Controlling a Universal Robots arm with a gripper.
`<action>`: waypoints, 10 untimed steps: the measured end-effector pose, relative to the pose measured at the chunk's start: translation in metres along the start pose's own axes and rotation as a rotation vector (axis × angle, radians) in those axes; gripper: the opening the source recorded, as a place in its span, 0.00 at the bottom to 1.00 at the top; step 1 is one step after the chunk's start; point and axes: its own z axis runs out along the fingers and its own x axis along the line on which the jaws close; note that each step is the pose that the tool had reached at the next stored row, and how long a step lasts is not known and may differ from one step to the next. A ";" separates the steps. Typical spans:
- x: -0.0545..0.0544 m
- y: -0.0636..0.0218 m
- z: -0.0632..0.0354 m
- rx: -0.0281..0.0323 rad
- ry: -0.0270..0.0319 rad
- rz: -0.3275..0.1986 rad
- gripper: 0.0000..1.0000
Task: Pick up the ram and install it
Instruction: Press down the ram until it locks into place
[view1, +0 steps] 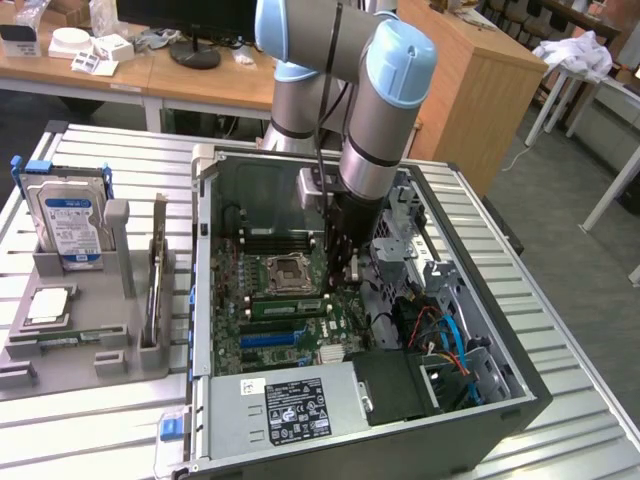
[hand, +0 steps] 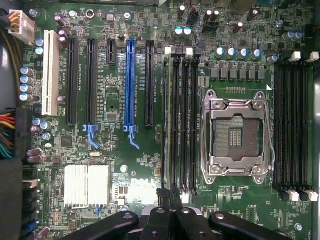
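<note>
Closed claw (hand: 168, 196) near the ram (view1: 287, 306)

the arm (view1: 388, 100) reaches steeply downward, its pincer (hand: 169, 196) closed tight.

Materials rundown, roughly: the bench (view1: 590, 400) is ribbed bare metal, a dull silver. The PC case (view1: 480, 430) looks like dark grey sheet metal with a matt finish, and the power supply (view1: 285, 400) is plain silvery steel with a printed sticker on it. The motherboard (hand: 115, 107) is the usual green board with a slight sheen. The CPU socket (hand: 235, 135) frame is shiny metal and the heatsink (hand: 87, 185) is pale finned metal. The expansion slots (hand: 130, 82) are smooth plastic. The gripper (hand: 169, 196) is matt black. The robot arm (view1: 372, 150) has satin grey tubes with glossy light-blue caps. The parts holder (view1: 100, 345) is matt grey plastic, and the cabinet (view1: 470, 90) looks like wood.
</note>
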 end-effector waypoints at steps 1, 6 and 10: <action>0.000 0.0000 0.0011 0.0001 0.0000 0.000 0.11; 0.000 -0.0002 0.0061 0.0000 -0.0001 0.000 0.11; 0.000 -0.0002 0.0076 -0.0002 0.0002 0.000 0.11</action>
